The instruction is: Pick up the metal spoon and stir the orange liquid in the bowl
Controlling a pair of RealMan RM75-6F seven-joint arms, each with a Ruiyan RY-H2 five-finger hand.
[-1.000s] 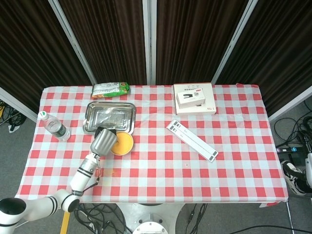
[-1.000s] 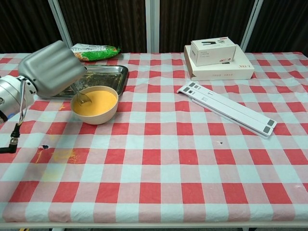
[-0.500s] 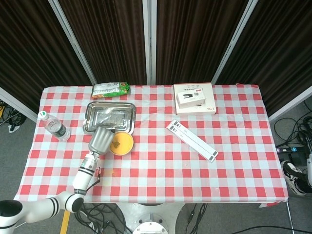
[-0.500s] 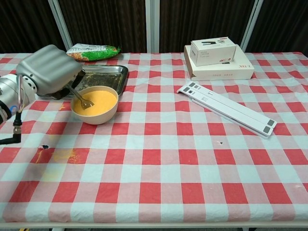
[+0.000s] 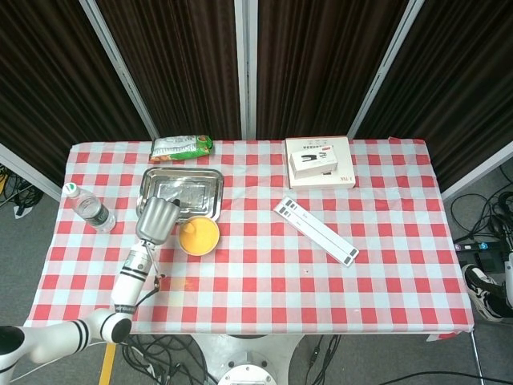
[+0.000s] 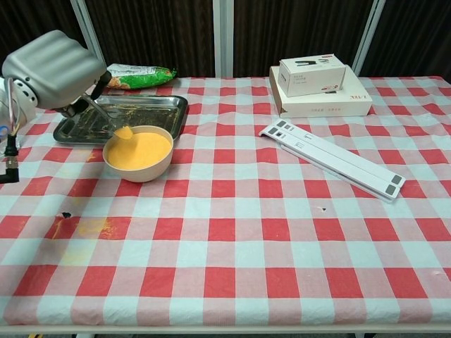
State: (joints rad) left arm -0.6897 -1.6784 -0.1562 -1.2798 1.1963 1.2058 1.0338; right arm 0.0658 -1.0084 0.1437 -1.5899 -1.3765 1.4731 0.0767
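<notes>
The left hand (image 6: 53, 70) has been lifting up and away to the left since a second ago, and it is now carrying the metal spoon (image 6: 110, 121) out of the orange liquid (image 6: 139, 149), where before the spoon's end was sitting down in it. The spoon is slanting down from the hand, its coated orange tip hanging just over the far-left rim of the bowl (image 6: 144, 171), and the fingers are curling closed around the handle, though the hand's grey back is hiding most of them from the chest view. From above, the left hand (image 5: 156, 220) is hovering just left of the bowl (image 5: 198, 236), over the edge of the metal tray (image 5: 179, 192). The bowl itself is sitting on the checked tablecloth (image 6: 239, 232), touching or nearly touching the tray's front edge, and the liquid in it is lying smooth. Behind the tray, a green snack bag (image 6: 138, 74) is lying at the far edge of the table. A water bottle (image 5: 89, 208) is standing well to the left of the bowl, seen only from the head view. Some orange stains (image 6: 84, 229) are showing on the cloth in front of the bowl and to its left. Well off to the right of the bowl, a long white folded stand (image 6: 331, 158) is lying at a slant, and beyond it a small white box (image 6: 311, 74) is resting on top of a larger flat box (image 6: 324, 102). The right hand is not showing in either view.
</notes>
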